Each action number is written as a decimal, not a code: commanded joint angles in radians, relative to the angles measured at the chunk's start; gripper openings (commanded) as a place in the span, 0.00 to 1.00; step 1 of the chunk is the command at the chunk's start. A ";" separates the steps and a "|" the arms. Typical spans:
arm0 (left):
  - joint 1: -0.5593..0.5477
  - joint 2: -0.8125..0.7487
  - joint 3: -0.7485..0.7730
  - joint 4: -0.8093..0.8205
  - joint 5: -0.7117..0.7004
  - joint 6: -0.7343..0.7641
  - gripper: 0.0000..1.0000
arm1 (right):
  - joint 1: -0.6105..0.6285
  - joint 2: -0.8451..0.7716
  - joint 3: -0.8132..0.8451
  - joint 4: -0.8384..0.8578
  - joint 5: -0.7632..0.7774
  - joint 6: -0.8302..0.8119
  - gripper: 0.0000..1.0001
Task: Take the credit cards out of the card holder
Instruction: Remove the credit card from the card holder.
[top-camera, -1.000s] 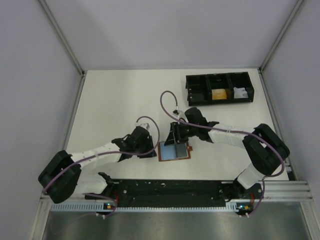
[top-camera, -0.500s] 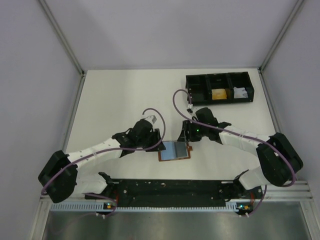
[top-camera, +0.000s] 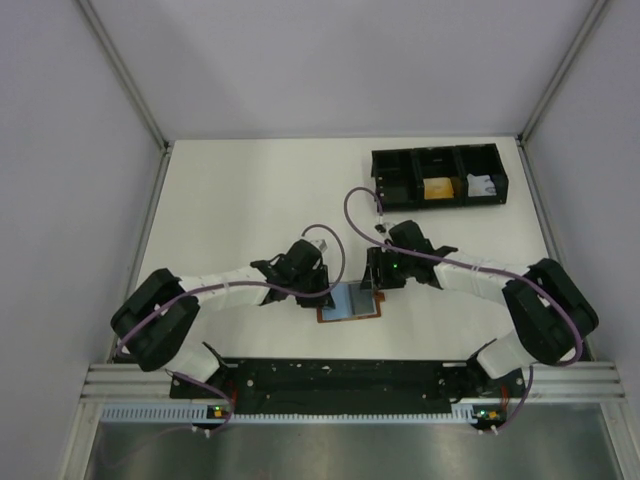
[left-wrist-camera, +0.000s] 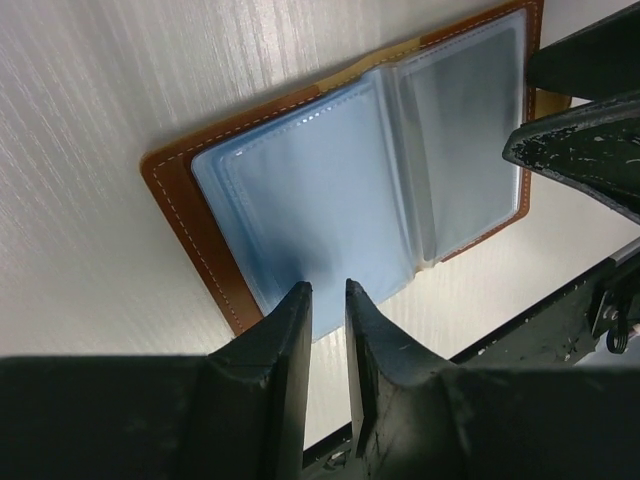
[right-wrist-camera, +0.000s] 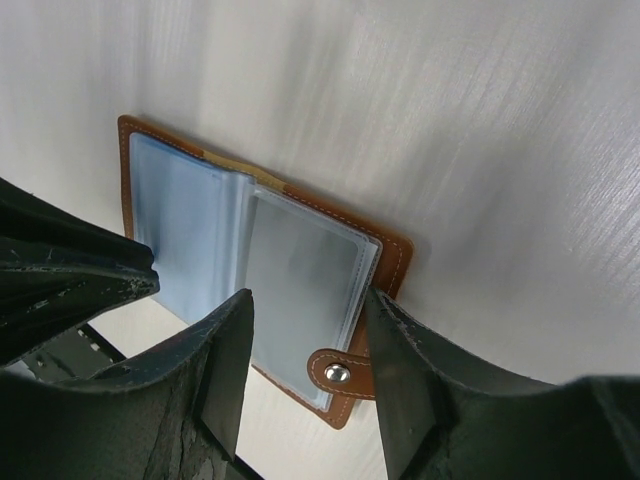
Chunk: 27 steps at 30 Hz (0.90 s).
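The small brown leather-like folding card holder (top-camera: 352, 302) lies opened flat on the white table (top-camera: 240, 200), near the front edge and between the 2 arms. Its clear bluish plastic sleeves (left-wrist-camera: 330, 190) face up. Whether cards sit inside them is too hazy to tell.

Opened out, the holder's long axis runs left to right from one gripper to the other, with the spine crossing it. The left gripper (left-wrist-camera: 328, 297) hovers right at the rim of the left-hand page, close to that page's outer corner. Its fingers are drawn in to a thin slit, and I cannot tell whether they pinch a sleeve edge or nothing at all.

The right gripper (right-wrist-camera: 308, 318) is partly open, its 2 fingers straddling the right-hand page just above the snap tab (right-wrist-camera: 338, 372) (the tab pokes out from that page's outer edge).

Both arms are about equally near. The left looks better placed to pull from the left-hand sleeves, while the right could pin the other page down.
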 joint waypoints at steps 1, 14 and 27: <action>-0.003 0.024 -0.013 0.068 0.008 -0.015 0.23 | -0.005 0.027 0.004 0.024 -0.011 -0.021 0.48; -0.004 0.041 -0.073 0.100 0.005 -0.036 0.18 | -0.005 0.064 -0.005 0.102 -0.120 0.010 0.48; -0.003 0.044 -0.092 0.130 0.011 -0.046 0.18 | -0.005 0.041 -0.007 0.212 -0.252 0.093 0.31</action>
